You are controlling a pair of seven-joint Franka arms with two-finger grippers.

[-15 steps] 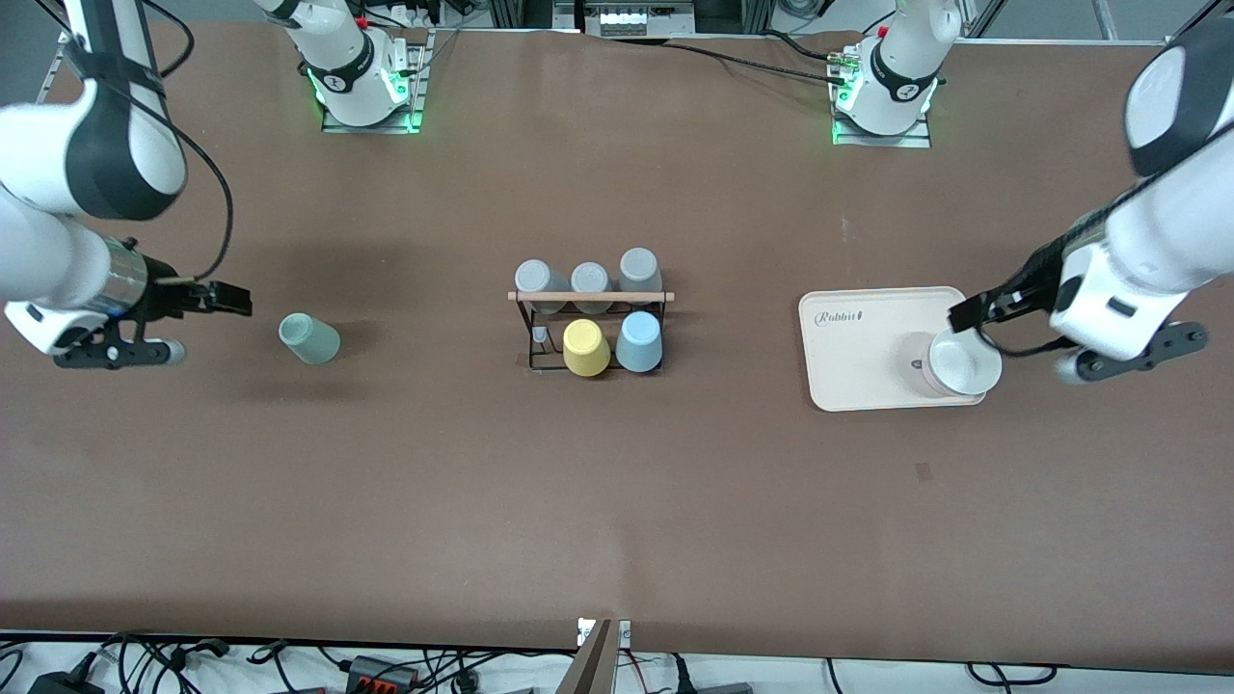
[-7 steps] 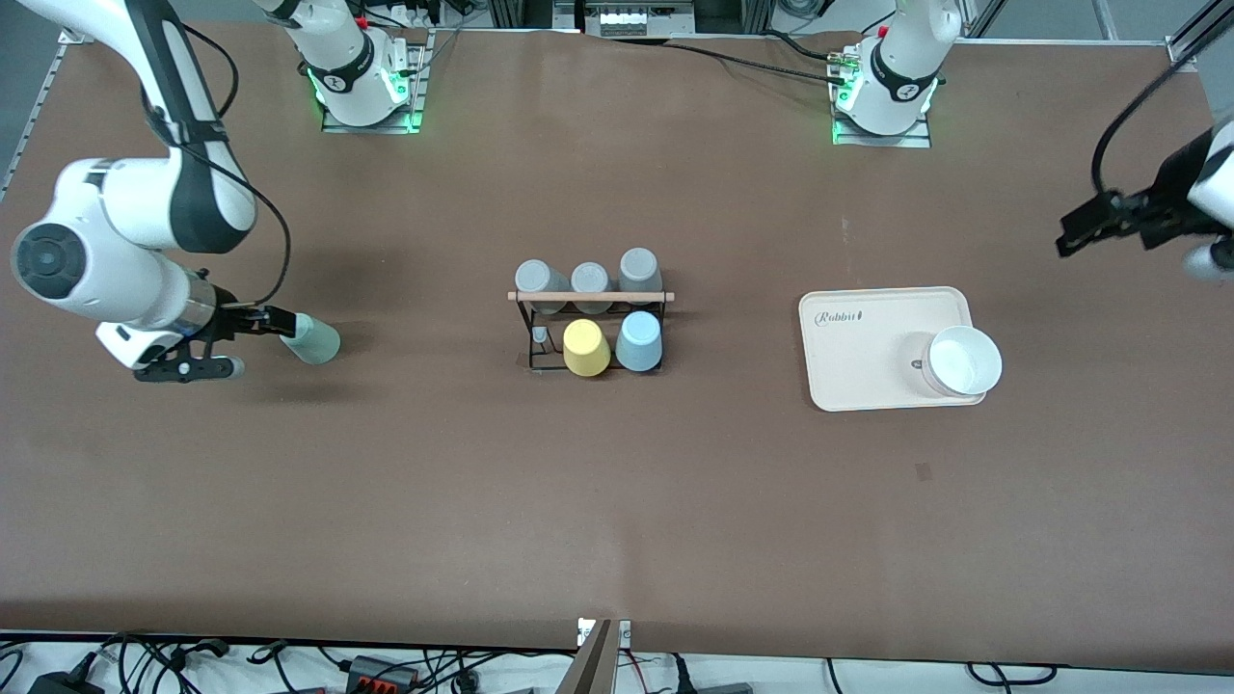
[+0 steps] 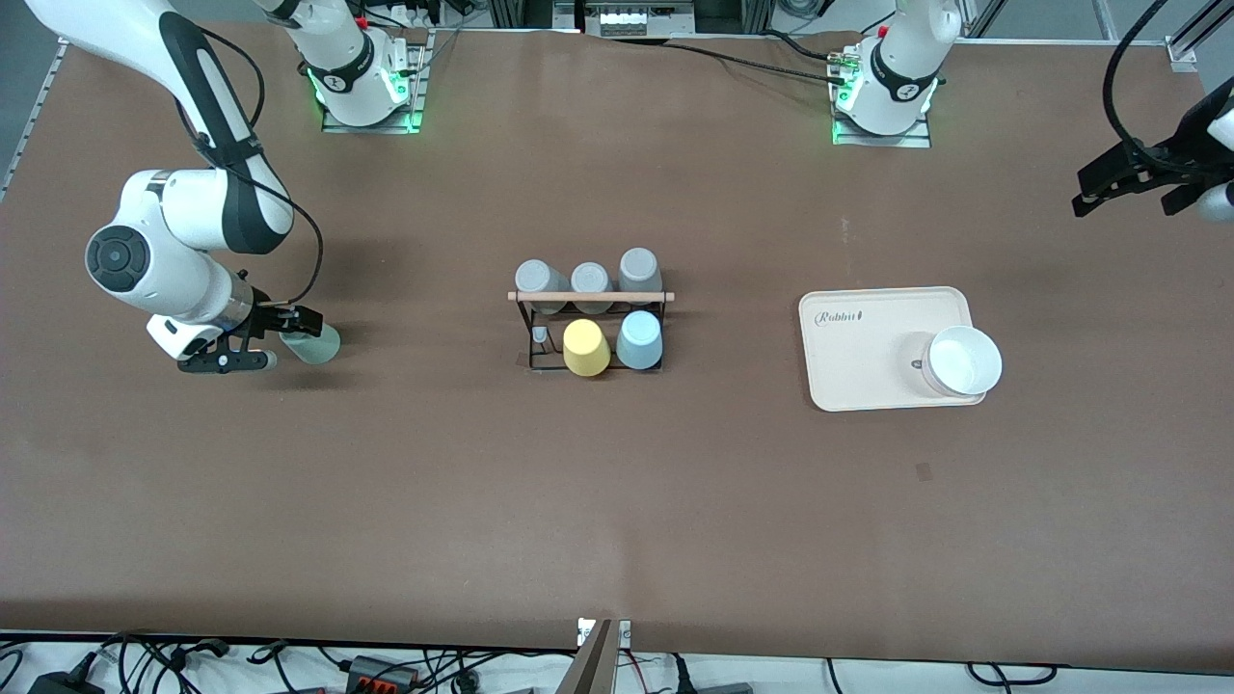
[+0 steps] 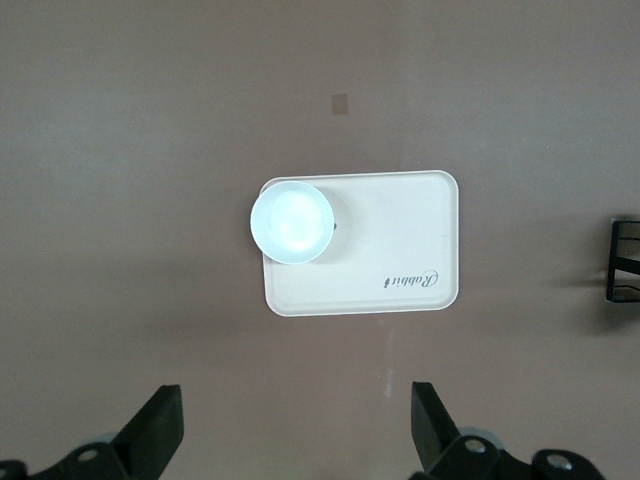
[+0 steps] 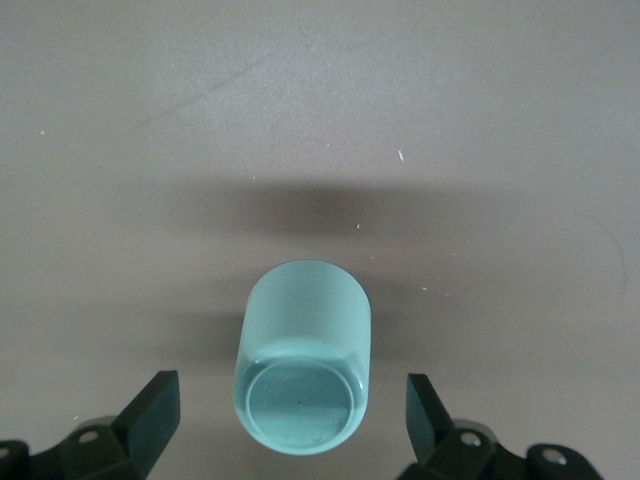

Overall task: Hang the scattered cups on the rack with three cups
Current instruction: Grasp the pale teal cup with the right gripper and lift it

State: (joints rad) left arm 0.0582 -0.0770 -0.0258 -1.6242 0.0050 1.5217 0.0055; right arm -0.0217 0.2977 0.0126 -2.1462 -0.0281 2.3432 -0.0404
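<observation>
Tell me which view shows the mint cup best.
Right wrist view. The mint cup stands upside down there, large and unobstructed, between the open fingers of the right gripper. In the front view it is small and partly covered by that gripper. The left wrist view does not show it.

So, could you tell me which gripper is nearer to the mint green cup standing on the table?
The right gripper: its open fingers flank the mint green cup. The left gripper is open, high over the table's left-arm end, near the tray.
</observation>
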